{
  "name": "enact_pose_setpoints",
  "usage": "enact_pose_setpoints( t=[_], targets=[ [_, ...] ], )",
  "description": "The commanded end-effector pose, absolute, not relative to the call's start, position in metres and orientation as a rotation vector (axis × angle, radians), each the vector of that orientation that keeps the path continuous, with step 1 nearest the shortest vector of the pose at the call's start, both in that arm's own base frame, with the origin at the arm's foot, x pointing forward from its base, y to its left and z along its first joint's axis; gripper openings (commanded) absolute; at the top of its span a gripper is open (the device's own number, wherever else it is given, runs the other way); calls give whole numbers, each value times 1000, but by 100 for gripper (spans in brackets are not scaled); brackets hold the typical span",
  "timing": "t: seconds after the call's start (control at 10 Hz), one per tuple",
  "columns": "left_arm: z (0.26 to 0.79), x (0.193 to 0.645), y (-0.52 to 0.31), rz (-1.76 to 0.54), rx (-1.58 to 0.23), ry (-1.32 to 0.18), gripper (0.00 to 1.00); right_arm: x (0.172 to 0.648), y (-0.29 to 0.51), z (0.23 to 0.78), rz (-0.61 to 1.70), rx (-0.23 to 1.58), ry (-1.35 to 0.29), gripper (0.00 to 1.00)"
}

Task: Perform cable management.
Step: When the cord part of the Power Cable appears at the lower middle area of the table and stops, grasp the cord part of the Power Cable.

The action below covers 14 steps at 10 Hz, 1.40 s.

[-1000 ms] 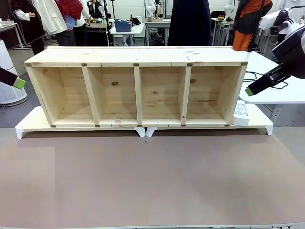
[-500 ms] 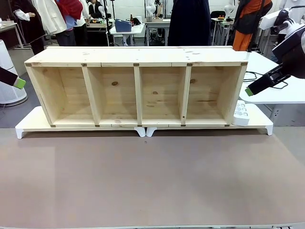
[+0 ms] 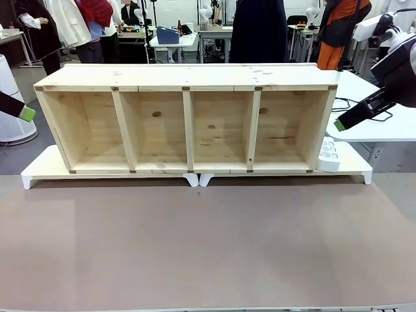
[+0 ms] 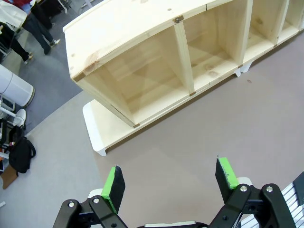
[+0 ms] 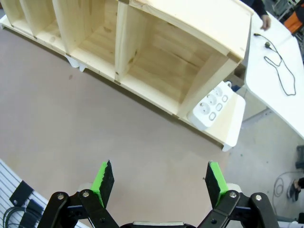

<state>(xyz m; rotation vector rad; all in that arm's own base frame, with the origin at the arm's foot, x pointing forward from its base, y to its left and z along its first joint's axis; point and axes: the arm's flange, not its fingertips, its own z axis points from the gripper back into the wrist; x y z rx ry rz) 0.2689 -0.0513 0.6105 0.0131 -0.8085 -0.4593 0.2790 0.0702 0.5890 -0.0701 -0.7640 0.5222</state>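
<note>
Cable (image 5: 268,45) lies loose on white side bench (image 5: 259,78), at 2 o'clock from wooden shelf (image 3: 188,78), well apart from both tools. Left tool (image 4: 170,178) and right tool (image 5: 158,180) hover empty with jaws spread wide. Brown bench (image 3: 208,247) lies bare at 6 o'clock of shelf's front edge.

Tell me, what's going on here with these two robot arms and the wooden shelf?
Not much yet. The two arms hang near either end of the shelf, and the left gripper and right gripper are both open and empty. The cable to be tidied lies loose on the white side table to the right, untouched. A power strip sits by the shelf's right end.
</note>
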Motion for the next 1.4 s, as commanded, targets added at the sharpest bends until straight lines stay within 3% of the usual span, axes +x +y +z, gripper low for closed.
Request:
enact_pose_setpoints(
  t=[0.0, 1.3],
  targets=[
    [610, 271, -52, -459, 11, -814, 100, 279, 70, 589, 523, -70, -765, 100],
    [610, 271, -52, -459, 11, -814, 100, 279, 70, 589, 523, -70, -765, 100]
  ],
)
